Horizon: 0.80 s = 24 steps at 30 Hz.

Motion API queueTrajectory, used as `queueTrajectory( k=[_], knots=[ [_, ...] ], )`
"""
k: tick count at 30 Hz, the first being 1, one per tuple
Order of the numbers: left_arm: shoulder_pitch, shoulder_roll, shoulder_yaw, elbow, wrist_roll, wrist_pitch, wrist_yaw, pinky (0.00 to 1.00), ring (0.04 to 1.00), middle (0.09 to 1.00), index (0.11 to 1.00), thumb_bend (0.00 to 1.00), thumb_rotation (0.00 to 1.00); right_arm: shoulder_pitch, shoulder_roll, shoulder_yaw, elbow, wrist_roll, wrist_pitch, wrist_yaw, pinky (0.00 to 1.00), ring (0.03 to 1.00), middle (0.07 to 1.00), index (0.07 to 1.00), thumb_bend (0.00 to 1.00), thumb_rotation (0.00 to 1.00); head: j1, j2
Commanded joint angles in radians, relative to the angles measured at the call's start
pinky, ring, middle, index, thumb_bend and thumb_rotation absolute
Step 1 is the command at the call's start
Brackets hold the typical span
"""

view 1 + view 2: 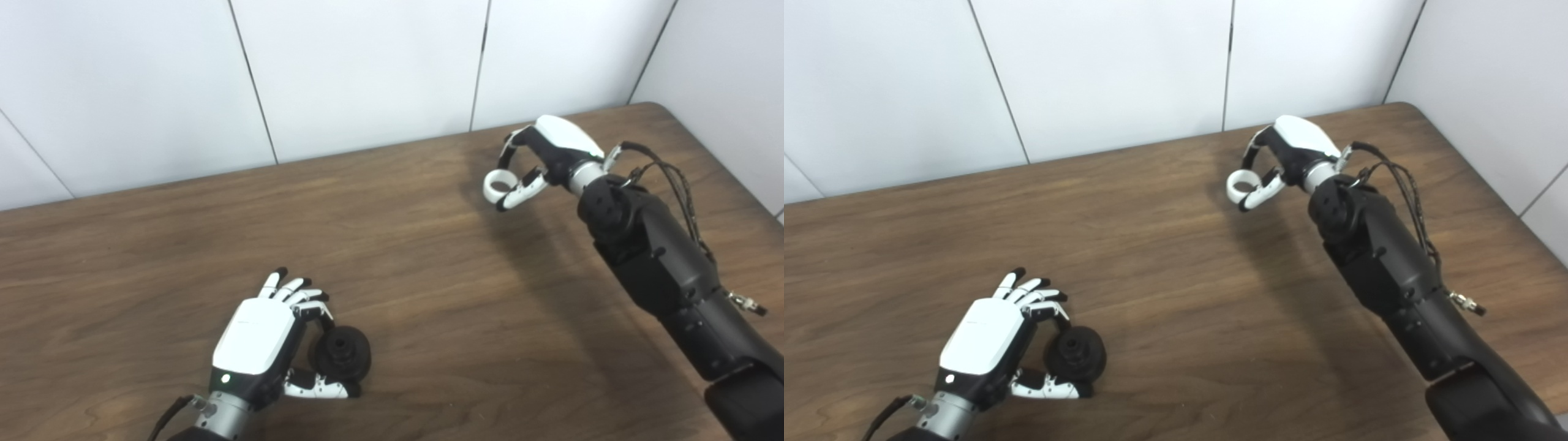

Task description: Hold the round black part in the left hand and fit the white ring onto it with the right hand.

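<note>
Down at the near left, the left hand sits low over the brown wooden table with its white back facing up. Its index finger reaches the far side of the round black part, and its thumb reaches under the near side of it, so the hand has hold of the part between them. The round black part looks like a fat little wheel with a raised bump in the middle, and it lies flat, at or just above the table top; I cannot tell if it touches the wood. In the middle the table is just wood with dark grain lines. Far over on the right, near the back edge of the table, the right hand is up above the wood on its long black arm. It pinches the white ring between a finger tip and the thumb, and the other fingers are bent in. The ring hangs at the left tip of that hand, with its hole showing. The ring and the black part are well apart. Behind the table is a white wall with thin dark lines.
</note>
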Motion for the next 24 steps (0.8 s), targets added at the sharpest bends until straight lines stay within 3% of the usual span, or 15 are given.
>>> queueTrajectory(
  k=[1, 10, 17, 24],
  knots=[
    [0.0, -0.006, -0.007, -0.032, 0.032, 0.009, -0.008, 1.0, 0.892, 0.784, 0.483, 0.52, 0.05, -0.024, -0.01, 0.01, -0.071, -0.012, -0.011, 0.023, 1.0, 0.961, 0.851, 0.485, 0.52, 0.13, 0.012, 0.004],
    [0.001, -0.035, -0.025, -0.029, 0.061, 0.026, -0.006, 1.0, 0.897, 0.787, 0.483, 0.52, 0.05, 0.024, 0.036, 0.055, -0.246, -0.024, -0.007, 0.107, 1.0, 0.985, 0.894, 0.485, 0.52, 0.13, 0.094, 0.014],
    [0.0, -0.052, -0.038, -0.024, 0.085, 0.037, -0.006, 1.0, 0.9, 0.79, 0.483, 0.52, 0.06, 0.054, 0.081, 0.094, -0.378, -0.02, -0.035, 0.167, 1.0, 0.983, 0.886, 0.484, 0.52, 0.13, 0.145, 0.027],
    [-0.003, -0.063, -0.047, -0.018, 0.109, 0.042, 0.001, 1.0, 0.898, 0.791, 0.483, 0.53, 0.06, 0.077, 0.124, 0.135, -0.489, -0.036, -0.016, 0.243, 1.0, 0.971, 0.886, 0.483, 0.52, 0.14, 0.18, 0.041]
  ],
)
